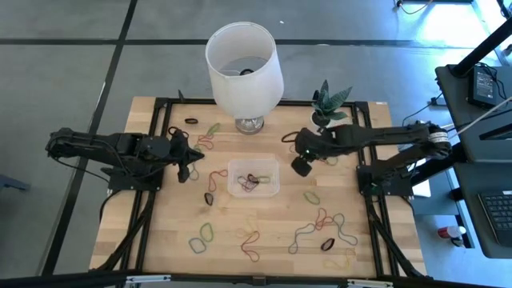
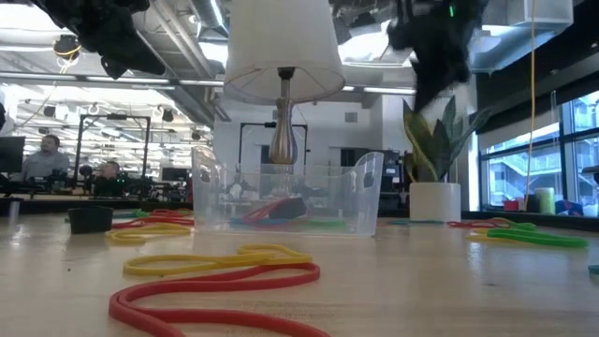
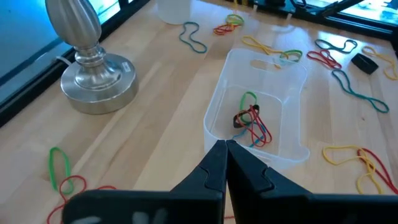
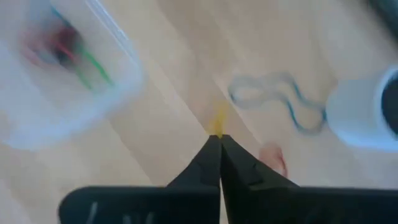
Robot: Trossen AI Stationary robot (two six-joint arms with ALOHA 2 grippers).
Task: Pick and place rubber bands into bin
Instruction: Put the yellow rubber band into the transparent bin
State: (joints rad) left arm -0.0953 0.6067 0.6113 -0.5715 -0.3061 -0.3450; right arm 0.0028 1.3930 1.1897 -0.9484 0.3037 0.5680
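The clear bin (image 1: 274, 190) stands mid-table with a few rubber bands (image 3: 252, 121) lying inside. Many loose rubber bands (image 1: 320, 220) lie flat on the wood around it, among them a red one (image 2: 215, 290) and a yellow one (image 2: 215, 260) near the front. My left gripper (image 3: 225, 144) hovers shut and empty just left of the bin (image 1: 190, 170). My right gripper (image 1: 301, 166) is raised to the right of the bin, shut, with a yellow bit of rubber band at its tips (image 4: 219, 138). My right gripper pinches a small yellow piece of rubber band (image 4: 217, 121) between its two fingertips. The fingers slant steeply down from above. Only that short bit shows past the tips, and the blurred picture hides how the remainder hangs.
A lamp with a white shade (image 1: 244, 64) and a metal base (image 3: 99, 87) stands behind the bin. A plant in a white pot (image 1: 328, 104) is at the far right. A small black object (image 2: 89, 218) sits on the left. People sit in the room beyond.
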